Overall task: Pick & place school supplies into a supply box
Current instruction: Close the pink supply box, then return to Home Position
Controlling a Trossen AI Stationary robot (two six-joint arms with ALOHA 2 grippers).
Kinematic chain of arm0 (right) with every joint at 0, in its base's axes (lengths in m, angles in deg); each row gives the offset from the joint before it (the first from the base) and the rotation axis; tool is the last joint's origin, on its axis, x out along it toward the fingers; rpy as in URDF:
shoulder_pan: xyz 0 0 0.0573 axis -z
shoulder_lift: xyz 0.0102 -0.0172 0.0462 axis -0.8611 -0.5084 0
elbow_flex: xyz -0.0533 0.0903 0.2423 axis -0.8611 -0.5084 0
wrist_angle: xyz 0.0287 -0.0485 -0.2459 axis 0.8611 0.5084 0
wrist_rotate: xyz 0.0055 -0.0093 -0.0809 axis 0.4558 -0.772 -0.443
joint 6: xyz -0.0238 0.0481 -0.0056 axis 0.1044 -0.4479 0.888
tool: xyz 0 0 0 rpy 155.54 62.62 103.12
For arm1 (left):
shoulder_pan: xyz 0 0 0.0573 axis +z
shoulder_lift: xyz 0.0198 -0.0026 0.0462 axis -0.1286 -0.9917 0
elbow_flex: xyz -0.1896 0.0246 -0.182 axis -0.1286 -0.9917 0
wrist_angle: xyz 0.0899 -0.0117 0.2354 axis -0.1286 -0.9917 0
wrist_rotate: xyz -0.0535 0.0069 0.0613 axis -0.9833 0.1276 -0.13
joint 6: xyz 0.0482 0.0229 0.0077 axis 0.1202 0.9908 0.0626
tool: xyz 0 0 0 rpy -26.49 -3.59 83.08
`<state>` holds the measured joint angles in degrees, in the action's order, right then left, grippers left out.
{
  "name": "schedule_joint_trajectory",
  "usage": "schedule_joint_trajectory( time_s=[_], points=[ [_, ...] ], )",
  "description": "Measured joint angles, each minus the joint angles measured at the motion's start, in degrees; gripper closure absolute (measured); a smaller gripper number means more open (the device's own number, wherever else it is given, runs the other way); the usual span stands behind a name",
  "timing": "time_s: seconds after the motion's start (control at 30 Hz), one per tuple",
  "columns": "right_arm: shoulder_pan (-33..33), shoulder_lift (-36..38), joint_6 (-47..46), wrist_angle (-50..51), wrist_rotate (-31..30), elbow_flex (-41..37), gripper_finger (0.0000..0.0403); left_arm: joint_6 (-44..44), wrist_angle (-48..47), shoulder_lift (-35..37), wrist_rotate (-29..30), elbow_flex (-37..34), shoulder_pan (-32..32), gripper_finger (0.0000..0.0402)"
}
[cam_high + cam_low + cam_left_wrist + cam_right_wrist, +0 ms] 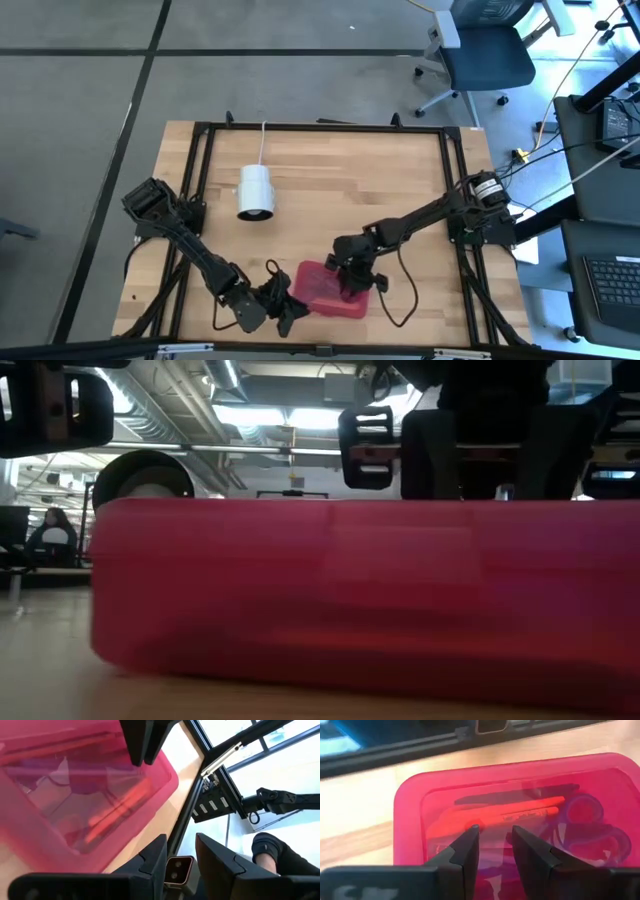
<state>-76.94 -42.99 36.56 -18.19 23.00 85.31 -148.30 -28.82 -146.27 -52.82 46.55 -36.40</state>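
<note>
Hovering R gripper (492, 851) over closed supply box (520, 770), L gripper (283, 303) beside

A translucent red supply box (331, 291) near the table's front edge shows orange-red pencils (500, 817), a dark pen (515, 794) and bluish scissors (590, 825) through its lid, on a pale wood table (340, 180) with a white cylinder (255, 190).

Robotics lab / open-plan workspace. Wooden bench (340, 180) w/ black metal frame sits on smooth grey floor at frame centre; blue swivel office chair (485, 55) upper right; desks w/ keyboard (612, 285) at right edge, cables trailing. Low view: exposed ceiling ducts (150, 420) & strip lights (270, 415) along top, seated person (52, 535) at far left.
</note>
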Motion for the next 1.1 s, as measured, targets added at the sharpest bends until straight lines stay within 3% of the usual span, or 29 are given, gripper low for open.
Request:
schedule_joint_trajectory(
  time_s=[0.47,0.7,0.83,1.0,1.1],
  points=[
    [-1.1,0.6,7.2,3.5,-1.5,0.5,0.0280,-1.3,0.0,0.0,1.0,0.0,0.0,0.0304],
    [-1.4,4.8,5.3,8.3,-0.8,2.2,0.0280,6.9,2.7,1.1,1.4,0.0,0.1,0.0304],
    [-2.6,8.8,-4.1,10.0,-1.4,3.9,0.0280,15.3,3.0,3.7,1.0,-0.1,1.2,0.0304],
    [-6.2,13.0,-13.3,9.2,-2.3,3.9,0.0280,26.8,3.1,6.9,-7.7,0.0,6.8,0.0304],
    [-9.0,15.1,-19.9,8.6,-5.4,4.0,0.0280,33.7,3.3,7.8,-16.6,0.0,11.3,0.0304]
  ],
)
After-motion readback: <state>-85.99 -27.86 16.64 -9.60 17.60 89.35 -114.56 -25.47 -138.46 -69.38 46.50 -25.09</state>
